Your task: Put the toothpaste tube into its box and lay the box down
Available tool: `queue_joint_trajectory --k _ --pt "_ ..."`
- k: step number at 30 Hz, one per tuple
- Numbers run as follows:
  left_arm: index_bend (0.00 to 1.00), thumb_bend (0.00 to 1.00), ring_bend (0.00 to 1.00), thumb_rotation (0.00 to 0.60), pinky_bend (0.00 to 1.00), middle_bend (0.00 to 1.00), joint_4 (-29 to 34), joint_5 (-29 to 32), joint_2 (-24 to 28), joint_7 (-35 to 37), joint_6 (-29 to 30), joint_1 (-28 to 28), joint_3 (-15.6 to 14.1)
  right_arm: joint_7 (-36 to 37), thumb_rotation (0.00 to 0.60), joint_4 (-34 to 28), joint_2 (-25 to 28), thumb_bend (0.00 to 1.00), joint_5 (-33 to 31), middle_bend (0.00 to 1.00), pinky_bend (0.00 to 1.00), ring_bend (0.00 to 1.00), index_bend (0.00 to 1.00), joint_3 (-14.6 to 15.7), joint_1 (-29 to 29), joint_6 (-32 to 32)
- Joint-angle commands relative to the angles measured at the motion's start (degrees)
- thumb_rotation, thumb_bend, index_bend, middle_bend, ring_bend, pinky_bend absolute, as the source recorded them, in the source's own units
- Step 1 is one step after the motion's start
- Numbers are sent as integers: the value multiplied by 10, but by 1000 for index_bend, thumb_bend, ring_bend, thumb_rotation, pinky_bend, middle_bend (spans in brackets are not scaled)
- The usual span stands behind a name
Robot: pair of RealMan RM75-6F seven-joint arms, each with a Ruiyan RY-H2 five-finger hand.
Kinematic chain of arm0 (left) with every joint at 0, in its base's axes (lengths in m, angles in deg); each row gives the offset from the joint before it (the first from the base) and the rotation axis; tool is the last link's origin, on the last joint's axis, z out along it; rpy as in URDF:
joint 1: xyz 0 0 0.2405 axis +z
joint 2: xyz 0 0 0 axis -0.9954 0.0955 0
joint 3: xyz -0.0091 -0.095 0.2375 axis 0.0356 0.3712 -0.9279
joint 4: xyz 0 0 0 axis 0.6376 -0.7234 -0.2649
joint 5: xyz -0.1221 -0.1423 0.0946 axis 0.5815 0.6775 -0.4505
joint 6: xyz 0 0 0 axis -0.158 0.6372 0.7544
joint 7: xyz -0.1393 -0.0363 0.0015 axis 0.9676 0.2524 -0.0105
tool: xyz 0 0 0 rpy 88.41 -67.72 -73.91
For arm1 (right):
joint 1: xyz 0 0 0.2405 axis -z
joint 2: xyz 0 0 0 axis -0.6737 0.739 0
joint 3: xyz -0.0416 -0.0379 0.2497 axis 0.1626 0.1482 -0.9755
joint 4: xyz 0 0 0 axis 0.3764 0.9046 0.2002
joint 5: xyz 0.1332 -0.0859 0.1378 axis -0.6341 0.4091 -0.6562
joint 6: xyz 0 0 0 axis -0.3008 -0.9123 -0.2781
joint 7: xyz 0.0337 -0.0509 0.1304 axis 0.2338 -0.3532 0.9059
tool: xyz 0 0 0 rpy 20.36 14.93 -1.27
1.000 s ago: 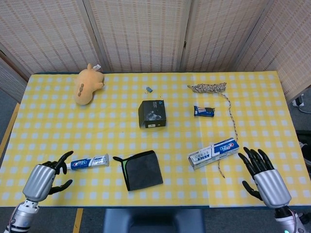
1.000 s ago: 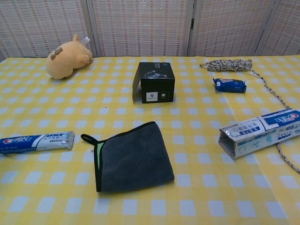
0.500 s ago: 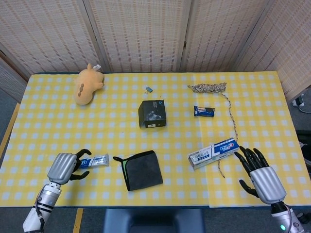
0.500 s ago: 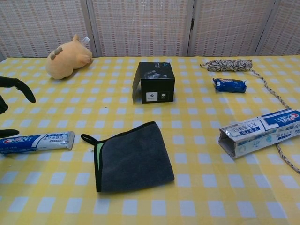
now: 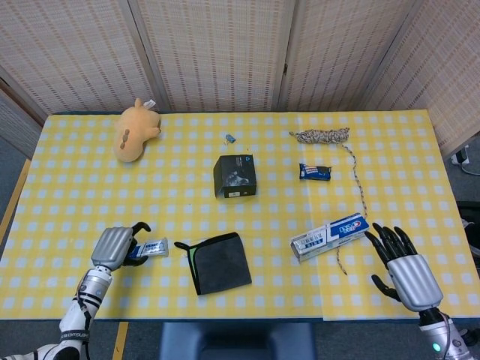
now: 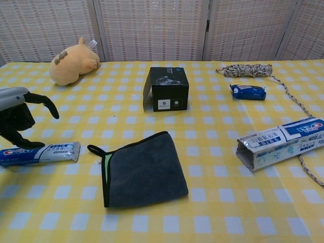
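Tabletop (image 5: pixel 75 195), yellow-and-white check cloth. Lying on it: plush toy (image 5: pixel 136 130) at far left; small blue-grey object (image 5: pixel 231 138) at far centre; black box (image 5: pixel 235 175) at centre, upright; coiled rope (image 5: pixel 321 135) at far right, one strand trailing toward near edge; blue packet (image 5: pixel 315 172) beside strand; toothpaste box (image 5: pixel 331 235) at near right, flat, open end facing left; dark cloth (image 5: pixel 218 262) at near centre, folded, green inner edge; tube (image 5: pixel 150 249) at near left, flat, just left of cloth.
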Motion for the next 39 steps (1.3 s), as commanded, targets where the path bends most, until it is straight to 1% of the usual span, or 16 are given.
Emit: queue_joint_trajectory --k 1,11,15,21,25,33,37,39 --pt "362 236 1000 600 1000 1000 -10 14 -9 -8 0 -6 -2 0 600 0 0 335 -1 0 0 0 0 0 -1 1" --pt "369 237 1000 600 1000 1000 -43 39 -48 -48 8 -22 -18 -4 600 -1 -1 334 1 0 0 0 0 3 0 -3" --pt "365 237 1000 600 1000 1000 -69 45 -70 -66 17 -29 -22 -2 600 -1 1 333 1 0 0 0 0 4 0 -2" --pt "364 237 1000 600 1000 1000 -100 58 -91 -74 17 -34 -26 -1 600 -1 4 335 -3 0 0 0 0 2 -1 -4" --pt "359 240 1000 600 1000 1000 -108 67 -93 -74 2 -39 -30 -3 600 -1 3 335 -4 0 0 0 0 2 -1 -3" --pt "363 240 1000 600 1000 1000 -118 71 -102 -69 -2 -45 -30 -5 600 -2 2 335 -4 0 0 0 0 4 -2 -2" --pt "380 240 1000 600 1000 1000 -124 73 -104 -65 -4 -48 -29 -7 600 -2 1 335 -5 0 0 0 0 4 -2 0" --pt "405 241 1000 600 1000 1000 -128 73 -105 -62 -3 -48 -29 -8 600 -2 0 334 -6 0 0 0 0 4 -2 1"
